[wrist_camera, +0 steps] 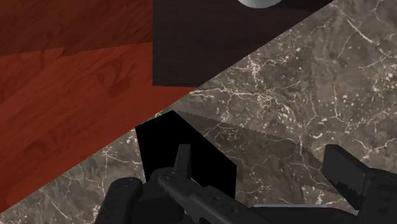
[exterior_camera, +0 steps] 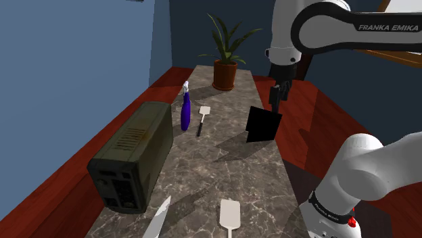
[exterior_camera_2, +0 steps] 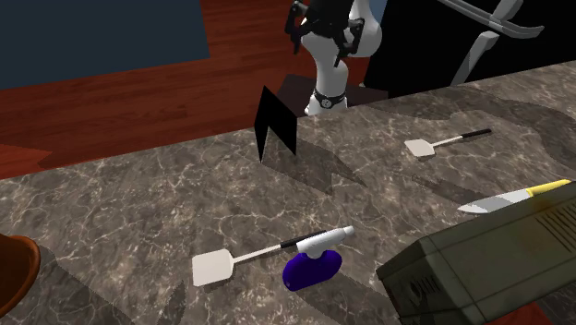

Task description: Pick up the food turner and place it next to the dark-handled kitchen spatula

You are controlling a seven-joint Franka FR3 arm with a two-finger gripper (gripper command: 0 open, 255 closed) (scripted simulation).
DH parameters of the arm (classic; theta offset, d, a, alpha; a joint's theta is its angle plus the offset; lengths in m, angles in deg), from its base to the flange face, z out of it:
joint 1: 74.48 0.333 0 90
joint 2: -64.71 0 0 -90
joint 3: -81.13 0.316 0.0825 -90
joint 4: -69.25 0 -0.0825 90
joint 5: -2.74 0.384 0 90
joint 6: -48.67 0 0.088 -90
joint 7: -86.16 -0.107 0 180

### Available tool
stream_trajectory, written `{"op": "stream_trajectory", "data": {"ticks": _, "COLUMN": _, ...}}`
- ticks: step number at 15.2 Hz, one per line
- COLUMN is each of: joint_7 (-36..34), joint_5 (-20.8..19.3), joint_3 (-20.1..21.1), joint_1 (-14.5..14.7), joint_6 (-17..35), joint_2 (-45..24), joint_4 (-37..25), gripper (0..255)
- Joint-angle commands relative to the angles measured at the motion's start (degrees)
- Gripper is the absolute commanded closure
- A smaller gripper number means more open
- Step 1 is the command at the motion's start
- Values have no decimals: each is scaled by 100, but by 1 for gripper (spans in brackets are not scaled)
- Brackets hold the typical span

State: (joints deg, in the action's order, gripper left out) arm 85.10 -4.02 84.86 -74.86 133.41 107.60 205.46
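Your gripper is open and holds nothing, w/ black folded panel upright on veined marble counter.

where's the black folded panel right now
In the shoulder view the black folded panel stands nearly upright just under the gripper, by the marble counter edge on that view's right, across from the blue spray bottle.
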Motion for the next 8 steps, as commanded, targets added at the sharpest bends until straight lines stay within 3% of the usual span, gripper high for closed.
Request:
{"op": "stream_trajectory", "data": {"ticks": 1, "joint_7": 0, "joint_5": 0, "joint_3": 0, "joint_1": 0, "joint_6": 0, "joint_2": 0, "joint_4": 0, "gripper": 0}}
{"op": "stream_trajectory", "data": {"ticks": 8, "joint_7": -1383, "joint_5": 434, "joint_3": 354, "joint_1": -266, "joint_6": 1059, "joint_2": -1325, "joint_4": -298, "gripper": 0}}
